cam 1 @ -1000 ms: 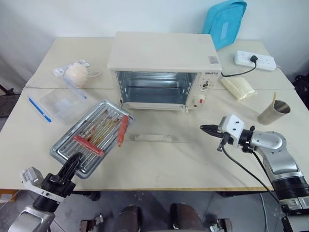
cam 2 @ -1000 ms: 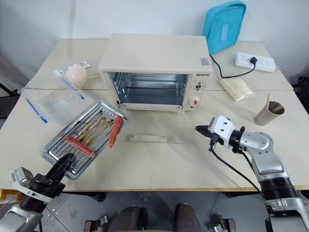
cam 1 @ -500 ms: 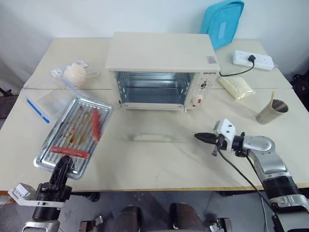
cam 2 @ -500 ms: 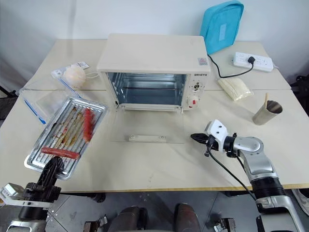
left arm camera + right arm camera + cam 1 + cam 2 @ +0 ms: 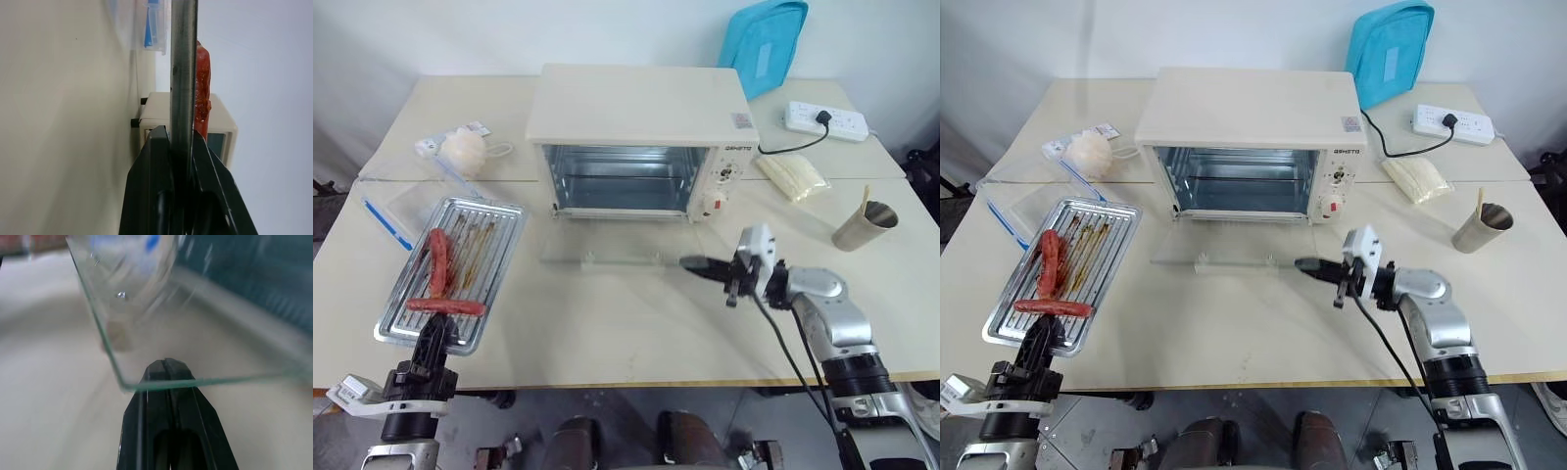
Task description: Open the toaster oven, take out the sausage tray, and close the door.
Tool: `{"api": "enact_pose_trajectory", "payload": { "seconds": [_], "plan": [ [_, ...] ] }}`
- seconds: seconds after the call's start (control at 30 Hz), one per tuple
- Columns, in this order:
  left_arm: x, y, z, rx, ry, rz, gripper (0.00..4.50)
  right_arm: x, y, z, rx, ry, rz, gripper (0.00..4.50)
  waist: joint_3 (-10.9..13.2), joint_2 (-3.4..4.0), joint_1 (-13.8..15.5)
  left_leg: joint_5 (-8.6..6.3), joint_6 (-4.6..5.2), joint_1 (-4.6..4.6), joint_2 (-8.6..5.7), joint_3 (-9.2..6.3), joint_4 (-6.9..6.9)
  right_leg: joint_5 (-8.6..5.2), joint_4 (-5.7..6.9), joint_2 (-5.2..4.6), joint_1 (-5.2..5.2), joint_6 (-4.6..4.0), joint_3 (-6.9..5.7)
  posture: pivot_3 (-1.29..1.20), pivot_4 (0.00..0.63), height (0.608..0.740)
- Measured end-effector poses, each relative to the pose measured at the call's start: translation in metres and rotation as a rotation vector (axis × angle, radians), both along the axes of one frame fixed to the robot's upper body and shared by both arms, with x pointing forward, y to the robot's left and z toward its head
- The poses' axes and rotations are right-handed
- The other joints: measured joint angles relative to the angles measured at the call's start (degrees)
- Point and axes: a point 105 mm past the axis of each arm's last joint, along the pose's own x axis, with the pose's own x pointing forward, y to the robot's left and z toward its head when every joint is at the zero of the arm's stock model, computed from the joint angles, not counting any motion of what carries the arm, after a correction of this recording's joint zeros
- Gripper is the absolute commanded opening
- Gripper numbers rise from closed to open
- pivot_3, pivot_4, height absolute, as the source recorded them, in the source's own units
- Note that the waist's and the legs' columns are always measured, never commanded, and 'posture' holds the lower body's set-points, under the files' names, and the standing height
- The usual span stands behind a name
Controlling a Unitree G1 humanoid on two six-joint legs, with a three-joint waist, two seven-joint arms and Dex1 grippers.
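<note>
The cream toaster oven stands mid-table with its cavity open. Its glass door hangs low in front, the bar handle near the table. My right gripper is shut, its tips under the door's right front corner; the glass edge crosses just over my fingertips. At the left, the silver sausage tray carries red sausages. My left gripper is shut on the tray's near rim.
A clear plastic box with blue edges lies just behind the tray, and a white bagged ball behind that. On the right are a metal cup, a packet, a power strip and a blue bag.
The tray has swung left, away from the oven, and turned lengthwise in my left gripper. My right gripper has moved left under the door's corner, and the door's front edge has lifted slightly.
</note>
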Motion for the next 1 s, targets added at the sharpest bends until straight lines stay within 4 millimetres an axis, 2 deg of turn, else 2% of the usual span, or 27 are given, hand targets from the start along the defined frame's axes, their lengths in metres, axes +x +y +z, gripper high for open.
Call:
{"api": "enact_pose_trajectory", "payload": {
  "seconds": [0.13, 0.2, 0.27, 0.3, 0.33, 0.43, 0.5, 0.63, 0.8, 0.83, 0.93, 1.0],
  "plan": [
    [-0.003, 0.003, 0.0, 0.006, 0.006, 0.014, 0.0, 0.01, 0.0, 0.031, 0.116, -0.053, -0.053, 0.03, 0.0, 0.0, 0.1, -0.05, 0.01, -0.03, 0.01, 0.0, -0.01, 0.0, -0.07, -0.01, 0.0, 0.0, 0.01, 0.0, 0.15, 0.74],
    [-0.005, 0.002, -0.001, 0.02, 0.024, 0.002, 0.0, 0.018, 0.002, 0.059, 0.251, -0.08, -0.07, 0.03, 0.1, 0.07, -0.1, -0.04, 0.02, -0.06, 0.0, 0.05, -0.02, 0.02, -0.06, -0.02, -0.06, 0.0, 0.05, 0.0, 0.15, 0.74],
    [-0.006, -0.002, -0.001, 0.038, 0.031, -0.026, 0.0, 0.017, -0.001, 0.082, 0.318, -0.126, -0.057, 0.03, 0.0, 0.07, -0.1, -0.05, 0.01, -0.05, 0.04, 0.02, -0.07, 0.02, -0.11, -0.01, -0.06, 0.0, 0.03, 0.0, 0.15, 0.74],
    [-0.006, -0.005, 0.0, 0.044, 0.029, -0.043, 0.0, 0.013, -0.003, 0.087, 0.316, -0.138, -0.036, 0.03, 0.0, 0.06, 0.2, -0.06, 0.02, -0.06, 0.04, -0.05, -0.09, 0.02, -0.15, -0.01, -0.03, 0.0, -0.01, 0.0, 0.15, 0.74],
    [-0.005, -0.008, 0.001, 0.048, 0.024, -0.061, 0.0, 0.009, -0.005, 0.085, 0.299, -0.129, -0.019, 0.03, 0.0, 0.04, 0.6, -0.1, 0.02, -0.07, 0.05, -0.08, -0.11, 0.02, -0.21, -0.01, -0.03, 0.0, -0.03, 0.0, 0.15, 0.74],
    [-0.004, -0.019, 0.004, 0.077, 0.013, -0.137, 0.0, 0.0, -0.015, 0.066, 0.255, -0.055, -0.01, 0.62, 0.0, 0.05, 1.5, -0.17, 0.1, -0.18, 0.01, -0.08, -0.1, 0.02, -0.33, -0.04, -0.04, -0.01, -0.03, 0.0, 0.15, 0.74],
    [-0.003, -0.024, 0.007, 0.12, 0.009, -0.2, 0.0, -0.012, -0.025, 0.055, 0.21, -0.028, -0.007, 1.27, 0.1, 0.08, 1.7, -0.19, 0.13, -0.23, -0.02, -0.07, -0.1, 0.02, -0.44, -0.04, -0.04, -0.01, -0.04, 0.0, 0.15, 0.74],
    [0.001, -0.033, 0.007, 0.172, 0.007, -0.338, 0.0, -0.039, -0.039, 0.047, 0.095, -0.063, 0.003, 2.6, 0.0, 0.12, 1.6, -0.2, 0.15, -0.19, 0.0, -0.02, -0.11, 0.02, -0.46, 0.04, 0.0, 0.0, -0.06, 0.0, 0.15, 0.74],
    [0.009, -0.045, 0.001, 0.222, 0.026, -0.554, 0.0, -0.065, -0.047, 0.025, 0.008, -0.083, 0.003, 4.32, 0.1, 0.2, 1.4, -0.17, 0.14, 0.01, 0.02, 0.06, -0.08, 0.02, -0.25, 0.07, 0.09, 0.0, 0.03, 0.0, 0.15, 0.74],
    [0.013, -0.048, 0.0, 0.235, 0.028, -0.607, 0.0, -0.071, -0.05, 0.02, -0.004, -0.084, -0.002, 4.49, 0.1, 0.21, 1.4, -0.16, 0.13, 0.03, 0.02, 0.06, -0.07, 0.02, -0.19, 0.08, 0.09, 0.0, 0.03, 0.0, 0.15, 0.74],
    [0.025, -0.053, 0.001, 0.252, 0.015, -0.73, 0.0, -0.09, -0.056, 0.005, -0.051, -0.023, 0.002, 4.49, 0.1, 0.35, 1.6, -0.13, 0.14, 0.06, -0.05, 0.05, -0.08, 0.03, -0.08, 0.06, 0.07, -0.02, 0.06, 0.0, 0.15, 0.74],
    [0.034, -0.058, 0.002, 0.252, 0.007, -0.797, 0.0, -0.097, -0.056, 0.003, -0.051, 0.0, 0.002, 4.49, 0.1, 0.36, 1.6, -0.12, 0.14, 0.07, -0.03, 0.04, -0.07, 0.06, -0.07, -0.02, 0.07, -0.04, 0.08, 0.0, 0.15, 0.74]
  ]
}}
